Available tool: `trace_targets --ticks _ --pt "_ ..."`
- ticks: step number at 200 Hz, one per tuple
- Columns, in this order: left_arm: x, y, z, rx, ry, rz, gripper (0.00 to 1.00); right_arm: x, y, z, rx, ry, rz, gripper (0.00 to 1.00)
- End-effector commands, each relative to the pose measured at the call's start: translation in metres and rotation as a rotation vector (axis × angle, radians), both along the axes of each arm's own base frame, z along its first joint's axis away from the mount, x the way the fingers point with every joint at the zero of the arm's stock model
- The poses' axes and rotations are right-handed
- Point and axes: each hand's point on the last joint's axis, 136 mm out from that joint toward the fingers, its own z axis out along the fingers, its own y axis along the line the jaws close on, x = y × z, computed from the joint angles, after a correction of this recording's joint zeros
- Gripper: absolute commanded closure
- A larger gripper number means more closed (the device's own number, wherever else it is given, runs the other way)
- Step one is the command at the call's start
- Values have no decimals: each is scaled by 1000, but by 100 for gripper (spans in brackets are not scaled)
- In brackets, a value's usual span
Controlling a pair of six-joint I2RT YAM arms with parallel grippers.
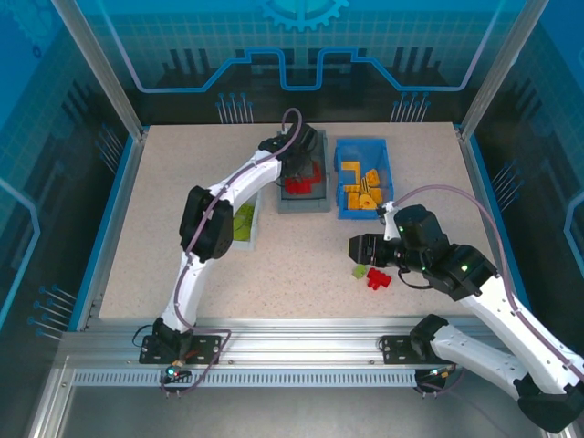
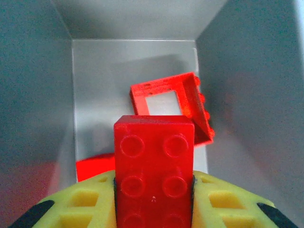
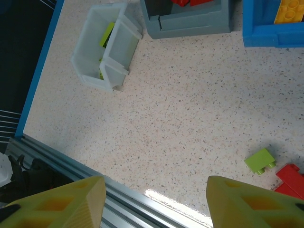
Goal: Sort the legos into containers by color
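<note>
My left gripper (image 2: 154,186) is shut on a red brick (image 2: 154,156) with its studs facing the camera. It hangs inside the grey bin (image 2: 33,95), above a red open frame (image 2: 166,100) and another red piece (image 2: 94,167). From above, the left gripper (image 1: 299,169) sits over the grey bin (image 1: 303,204). My right gripper (image 3: 154,204) is open and holds nothing, well above the bare table near the front edge. A lime green lego (image 3: 260,160) and a red lego (image 3: 289,176) lie on the table to its right.
The blue bin (image 1: 345,179) holds orange-yellow legos (image 1: 363,189). The small white bin (image 1: 256,224) left of the grey one holds lime green pieces (image 1: 243,222). A metal rail (image 1: 301,342) runs along the table's near edge. The right gripper (image 1: 354,247) hovers beside the loose legos (image 1: 370,276).
</note>
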Motion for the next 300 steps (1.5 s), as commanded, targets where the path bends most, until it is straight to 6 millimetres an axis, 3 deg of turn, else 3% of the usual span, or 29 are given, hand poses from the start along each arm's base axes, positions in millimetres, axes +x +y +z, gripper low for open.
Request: trace_targets --ticks 1,35,48,65,121,170,196,224,249,270,300 --pt "19 0 12 24 -61 -18 75 -2 1 2 0 -22 12 41" --pt "25 -1 2 40 -48 -12 66 -3 1 -4 -4 -9 12 40" --pt "24 -1 4 36 -45 -9 58 -3 2 -5 -4 -5 14 39" --pt "23 -2 10 29 -48 -9 55 -3 2 -6 -6 -2 17 38" --pt "19 -1 49 5 -96 -13 53 -1 -2 -12 -35 11 -1 38" --pt "-3 -15 107 -52 -192 -43 62 1 -41 -34 -190 91 -196 46" --pt "-38 -19 139 -81 -232 -57 63 1 -56 -40 -265 129 -269 51" --pt "-101 -27 158 -140 -235 -104 63 -4 -76 -59 -396 186 -315 47" --pt "-176 -47 150 -210 -202 -192 62 -15 -86 -88 -470 304 -350 45" --pt "-235 -67 136 -246 -169 -274 62 -23 -76 -114 -424 398 -357 44" --pt "-291 -70 104 -249 -94 -308 62 -33 -59 -150 -352 532 -403 42"
